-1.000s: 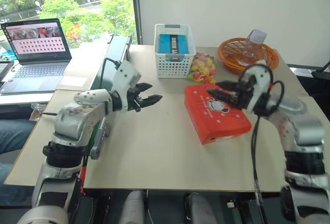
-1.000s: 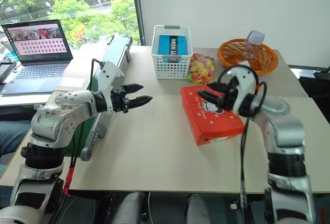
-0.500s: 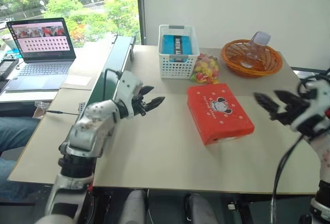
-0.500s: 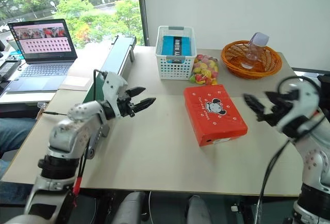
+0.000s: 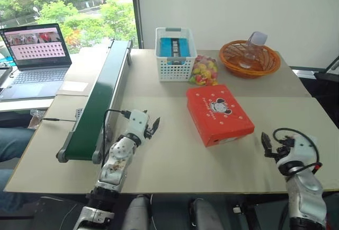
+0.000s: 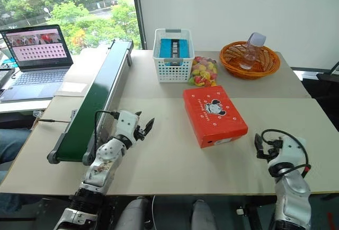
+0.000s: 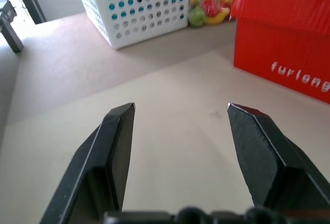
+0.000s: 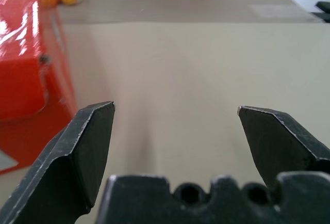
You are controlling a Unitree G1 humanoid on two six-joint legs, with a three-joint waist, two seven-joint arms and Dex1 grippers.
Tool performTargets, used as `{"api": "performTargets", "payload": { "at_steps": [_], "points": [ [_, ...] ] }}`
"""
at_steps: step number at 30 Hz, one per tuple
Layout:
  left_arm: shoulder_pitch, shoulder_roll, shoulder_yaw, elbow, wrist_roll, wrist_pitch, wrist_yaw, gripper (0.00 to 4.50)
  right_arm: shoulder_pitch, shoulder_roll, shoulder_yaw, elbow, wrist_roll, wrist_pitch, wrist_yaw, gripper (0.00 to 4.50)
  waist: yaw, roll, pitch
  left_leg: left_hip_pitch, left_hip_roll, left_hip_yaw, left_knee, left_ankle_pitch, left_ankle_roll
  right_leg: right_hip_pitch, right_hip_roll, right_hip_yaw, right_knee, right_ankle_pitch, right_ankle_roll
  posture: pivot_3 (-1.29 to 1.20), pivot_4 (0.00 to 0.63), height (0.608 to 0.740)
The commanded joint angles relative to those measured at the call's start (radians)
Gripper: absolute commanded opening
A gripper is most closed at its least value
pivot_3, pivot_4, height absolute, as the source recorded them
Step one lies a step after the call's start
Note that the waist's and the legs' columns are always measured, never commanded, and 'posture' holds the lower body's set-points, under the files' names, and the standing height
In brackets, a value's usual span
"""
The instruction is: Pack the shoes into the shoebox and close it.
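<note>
Beige tabletop (image 5: 169,150) by a window, laptop (image 5: 36,55) on a desk at far left.

Head views: shoebox (image 5: 219,113) lay right of centre, lid down flat, mouse picture up. No shoes in sight on the table; presumably inside. White mesh basket (image 5: 175,53), bag of coloured sweets (image 5: 203,70) and orange wicker basket (image 5: 249,58) stood along the far edge; green conveyor (image 5: 99,95) ran down the left side. Left gripper (image 5: 152,126) sat low over the middle of the table, well left of the box. Right gripper (image 5: 271,144) likewise low at near right, apart from the box. A second ago both arms were raised, the right one over the lid; both had since dropped and drawn back.

Left wrist view: left gripper's fingers (image 7: 116,152) spread, nothing between them, box side ahead.

Right wrist view: fingers (image 8: 85,149) wide apart, empty, box corner to one side.

Judgement: box shut, arms retired; task looked finished.
</note>
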Motion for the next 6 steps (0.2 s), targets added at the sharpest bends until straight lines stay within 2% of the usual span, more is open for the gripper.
{"api": "performTargets", "payload": {
  "at_steps": [1, 6],
  "points": [
    [0.004, -0.021, 0.002, 0.087, 0.018, -0.115, 0.017, 3.04, -0.032, -0.007, 0.025, 0.031, -0.019, -0.082, -0.015, 4.48, -0.002, 0.0, 0.0, -0.002, 0.0, 0.0, 0.0, 0.0, 0.0, 0.0, 0.0, 0.0, 0.0, 0.0, 0.0, 0.0, 0.15, 0.735],
    [0.002, -0.046, 0.026, 0.151, -0.002, -0.147, 0.017, 3.04, -0.046, -0.011, 0.05, 0.077, -0.025, -0.124, -0.02, 4.48, 0.001, 0.0, 0.0, -0.004, 0.0, 0.0, -0.002, 0.0, 0.0, -0.004, 0.0, 0.0, 0.002, 0.0, 0.0, 0.0, 0.15, 0.735]
  ]
}}
